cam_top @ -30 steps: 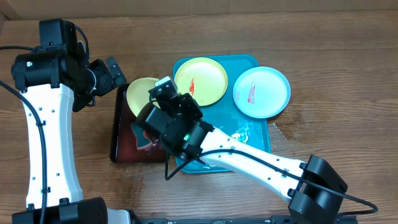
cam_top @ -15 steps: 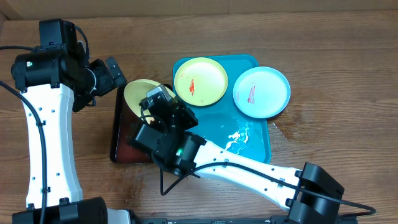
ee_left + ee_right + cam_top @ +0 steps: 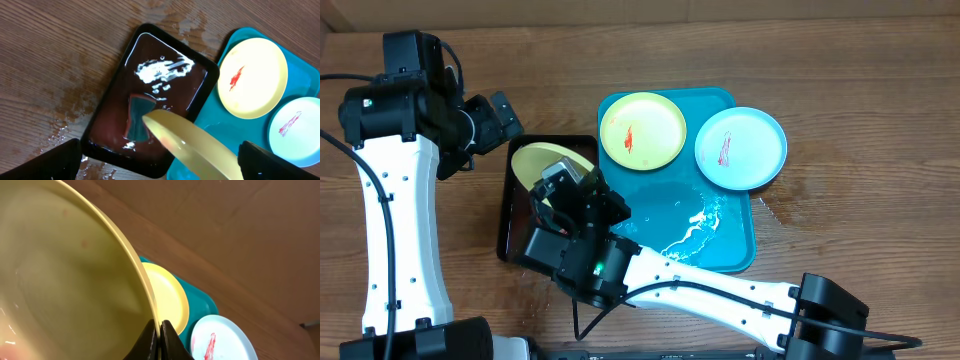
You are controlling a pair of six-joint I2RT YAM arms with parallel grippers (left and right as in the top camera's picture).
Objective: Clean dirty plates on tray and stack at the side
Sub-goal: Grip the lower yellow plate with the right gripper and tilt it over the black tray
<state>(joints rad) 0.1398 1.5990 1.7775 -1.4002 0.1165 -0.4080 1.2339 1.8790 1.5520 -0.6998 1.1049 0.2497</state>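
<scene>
right wrist view: right gripper (image 3: 160, 330) is clamped on the rim of the held pale yellow-green round plastic plate (image 3: 65, 280). the plate is tilted and fills the left of the frame, with faint spots on its face. overhead does not show that pinch because the wrist body covers it. there the held plate shows only as a crescent at the upper end of the small black tray with reddish-brown inside (image 3: 507, 215), centre left.

left wrist view looks into that black tray: shiny liquid, white streaks near its upper end, and a teal squarish thing (image 3: 139, 117) sunk in it. the right arm hides all of this in overhead. the held plate's edge cuts in from lower right; cannot tell if it touches the liquid.

left gripper (image 3: 495, 115) hangs upper left over the wooden table (image 3: 880, 100), jaws spread wide with nothing between. its fingers (image 3: 55, 160) sit in the bottom corners of the left wrist view.

large turquoise rectangular plastic tray (image 3: 735, 255) is centre right, just beside the black tray. second pale yellow-green round plate (image 3: 642, 130) lies flat in its upper left part with a red smear. white-bluish round plate (image 3: 740, 148), also red-smeared, sits over the tray's upper right rim, partly over the table. only overhead shows the white wet streaks (image 3: 692, 225) on the tray floor. left wrist shows wet patches on the wood left of the black tray.
</scene>
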